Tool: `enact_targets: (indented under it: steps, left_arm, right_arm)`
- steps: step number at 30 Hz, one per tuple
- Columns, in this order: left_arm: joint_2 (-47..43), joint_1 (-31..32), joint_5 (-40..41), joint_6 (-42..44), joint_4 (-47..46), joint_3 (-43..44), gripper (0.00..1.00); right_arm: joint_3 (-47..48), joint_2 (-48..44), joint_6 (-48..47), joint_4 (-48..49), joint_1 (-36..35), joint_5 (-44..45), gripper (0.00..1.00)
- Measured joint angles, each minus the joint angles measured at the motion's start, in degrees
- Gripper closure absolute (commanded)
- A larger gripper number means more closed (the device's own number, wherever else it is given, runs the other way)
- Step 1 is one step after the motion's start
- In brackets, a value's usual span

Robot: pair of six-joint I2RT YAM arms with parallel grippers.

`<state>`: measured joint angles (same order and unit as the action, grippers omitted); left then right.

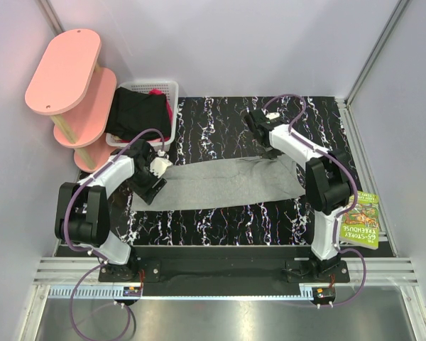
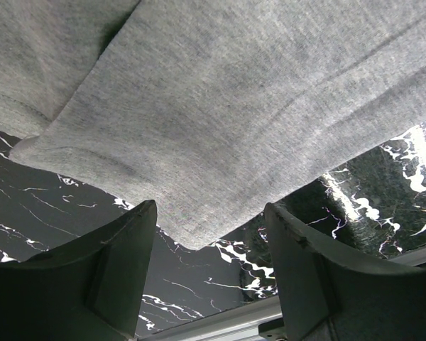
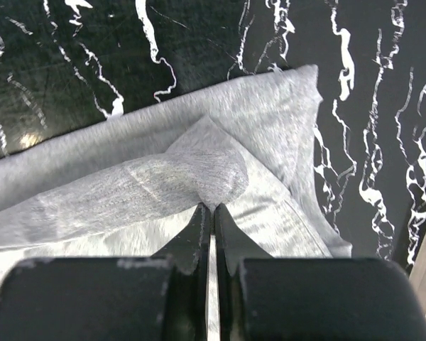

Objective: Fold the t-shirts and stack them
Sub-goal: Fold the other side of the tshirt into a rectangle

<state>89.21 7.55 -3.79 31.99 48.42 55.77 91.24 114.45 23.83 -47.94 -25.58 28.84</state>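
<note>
Top external, left to right: what's on the worktop (image 1: 220, 227)? — raj

Pink shelf (image 1: 64, 71) stands off the far-left corner. Just beside it, at that corner, is the white basket (image 1: 172, 87). The black garment (image 1: 136, 112) is in it, with a bit of magenta cloth (image 1: 157, 92) at the back. — ana

Left hand (image 1: 148, 188)? — raj

At the left end of the grey shirt (image 1: 227, 183), near the left edge. Left wrist view: fingers (image 2: 121, 270) spread wide, gripping nothing. The shirt's edge (image 2: 234, 106) lies just past the tips. Can't tell if they touch it. — ana

Shirt itself? — raj

A long strip across the middle of the worktop, running left to right, mostly flat. — ana

Right hand (image 1: 261, 135)? — raj

Over the shirt's right part, on the side toward the far edge. Right wrist view: fingers (image 3: 195, 234) pressed together on a pinch of the grey cloth (image 3: 199, 170). The cloth is drawn up into a peak at the tips, and the rest lies on the marbled top (image 3: 383, 106). — ana

Further right? — raj

Green-covered book (image 1: 360, 220) at the right edge, beside the right arm, apart from the shirt. — ana
</note>
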Motion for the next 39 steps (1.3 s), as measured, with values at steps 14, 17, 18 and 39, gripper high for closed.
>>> enact_targets:
  steps: [14,17,18,39]
  left_arm:
    - [0.0,0.79,-0.33,-0.11,0.11,0.02,0.33]
    - [0.0,0.81,-0.33,-0.11,0.15,0.04,0.33]
    - [0.0,0.81,-0.33,-0.11,0.2,0.07,0.33]
    - [0.0,0.79,-0.26,-0.13,0.24,0.13,0.33]
  right_arm:
    - [-7.3,-8.24,4.37,-3.39,-5.57,0.17,1.0]
    - [-11.76,-10.01,6.88,-4.98,-6.93,0.17,0.96]
    - [-12.9,-10.43,7.61,-5.42,-7.26,0.17,0.93]
    - [0.46,-4.37,6.84,-4.79,-12.33,-4.72,0.46]
